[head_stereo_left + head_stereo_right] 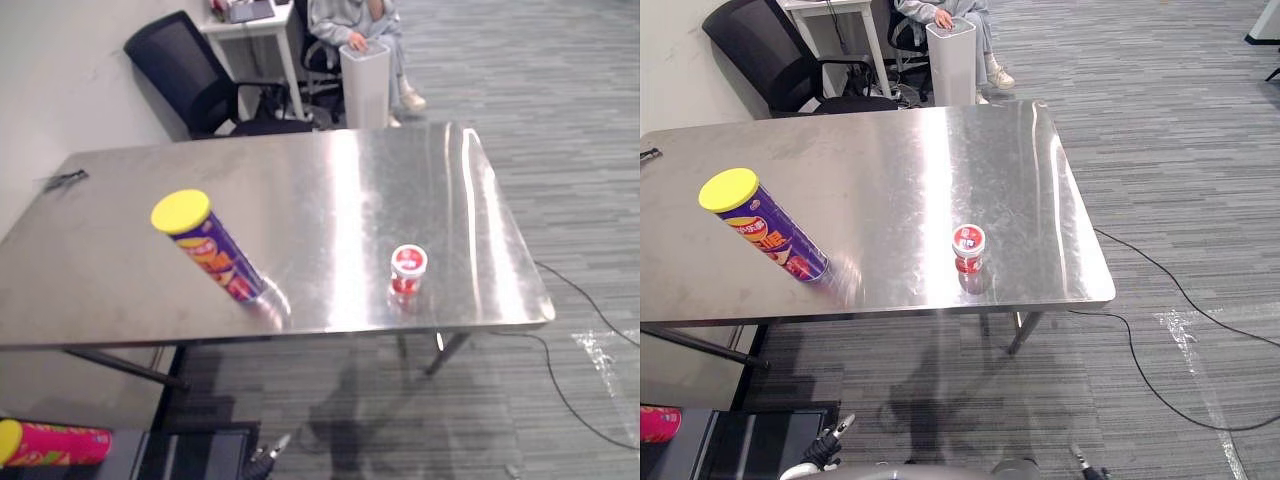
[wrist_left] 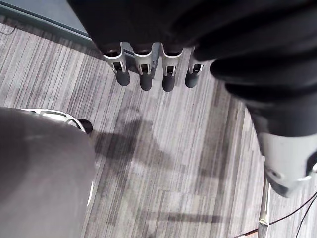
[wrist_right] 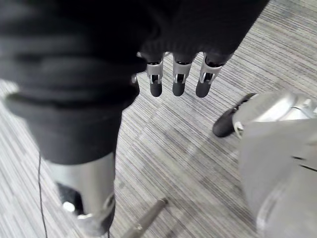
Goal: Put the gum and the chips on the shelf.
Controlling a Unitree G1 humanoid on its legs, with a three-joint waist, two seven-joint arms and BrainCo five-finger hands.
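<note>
A purple chips can [image 1: 208, 248] with a yellow lid stands on the steel table [image 1: 330, 180], left of middle near the front edge. The gum [image 1: 408, 268], a small red-and-white tub, stands to its right, also close to the front edge. Both my hands hang low beside the table, over the striped grey floor. The left hand [image 2: 143, 77] has straight fingers and holds nothing. The right hand [image 3: 177, 82] is likewise straight-fingered and holds nothing. Neither hand touches the can or the gum.
A pink chips can [image 1: 55, 443] with a yellow lid lies on a dark low unit [image 1: 190, 450] below the table's front left corner. Behind the table are a black office chair [image 1: 190, 75], a white bin [image 1: 365, 85] and a seated person [image 1: 355, 20]. A thin cable [image 1: 575, 300] runs on the floor right.
</note>
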